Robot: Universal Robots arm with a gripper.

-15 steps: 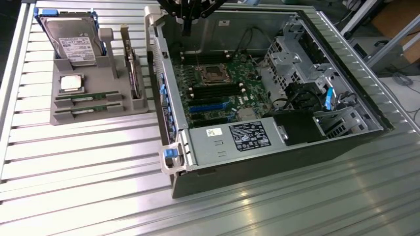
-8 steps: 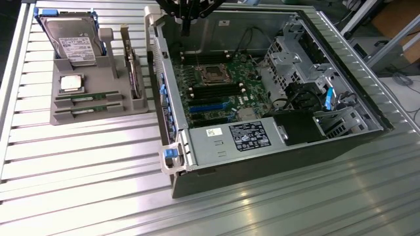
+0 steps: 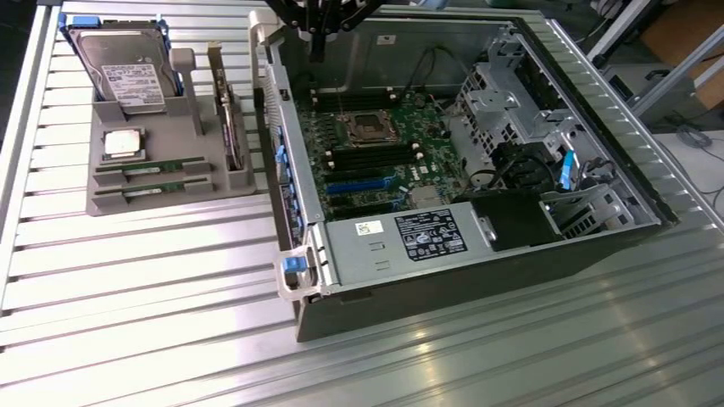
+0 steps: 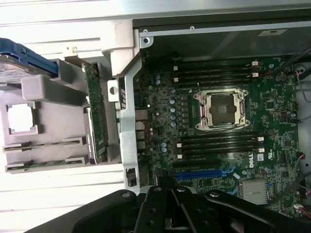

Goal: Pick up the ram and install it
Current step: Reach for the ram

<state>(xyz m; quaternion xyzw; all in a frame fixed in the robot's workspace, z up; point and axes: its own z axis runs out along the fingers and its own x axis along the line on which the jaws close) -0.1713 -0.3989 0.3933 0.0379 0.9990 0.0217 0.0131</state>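
Two ram sticks [image 3: 153,168] [image 3: 153,192] stand on edge in the near slots of a grey tray [image 3: 114,208] at the exterior view's left. The wrist view has them as thin green strips [image 4: 43,144] [image 4: 43,164]. My gripper [image 3: 319,52] hangs over the far edge of the open computer case [image 3: 453,280], its black fingers drawn together to a point, shut with nothing in them. Its dark linkage [image 4: 167,194] shows in the wrist view above the motherboard [image 4: 272,145]. Black memory slots [image 3: 374,158] [image 4: 216,143] run beside the CPU socket [image 3: 370,127] [image 4: 221,109].
The tray also holds a hard drive [image 3: 125,59] with a white label, a square silver CPU [image 3: 122,142] and an upright green card [image 3: 232,119]. A power supply [image 3: 430,237], drive cage [image 3: 498,93] and cables fill the case's right side. The whole stands on a slatted metal table [image 3: 136,305].
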